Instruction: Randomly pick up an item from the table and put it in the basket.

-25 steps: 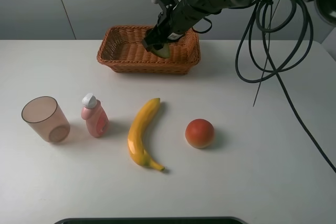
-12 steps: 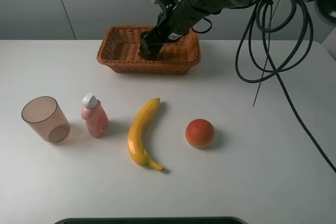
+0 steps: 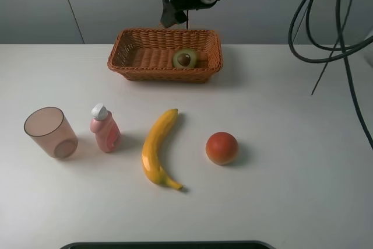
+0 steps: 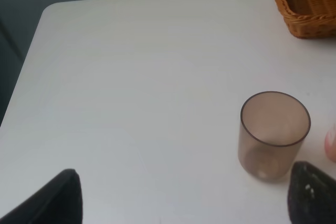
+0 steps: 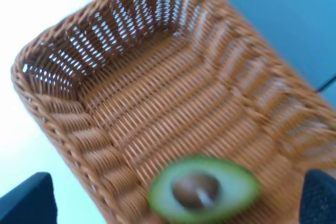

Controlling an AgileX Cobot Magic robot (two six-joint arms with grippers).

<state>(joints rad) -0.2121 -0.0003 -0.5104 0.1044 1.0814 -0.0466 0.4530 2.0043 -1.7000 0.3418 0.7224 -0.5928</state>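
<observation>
The halved avocado (image 3: 184, 59) lies cut face up, pit showing, inside the brown wicker basket (image 3: 163, 76) at the back of the white table (image 3: 280, 190). My right gripper (image 3: 169, 14) hangs above the basket's back rim, open and empty. In the right wrist view its two dark fingertips (image 5: 26, 203) stand wide apart, with the avocado (image 5: 202, 190) on the basket floor (image 5: 157, 103) below. My left gripper (image 4: 189, 200) is open and empty over the table's left side and does not show in the exterior view.
A translucent brown cup (image 3: 50, 132) (image 4: 274, 135), a small pink bottle (image 3: 105, 127), a yellow banana (image 3: 157, 147) and an orange-red round fruit (image 3: 221, 147) stand in a row on the table's front half. Black cables (image 3: 326, 33) hang at the right.
My right gripper let go of the avocado inside the basket, then rose up and back. The avocado now rests in the basket on its own.
</observation>
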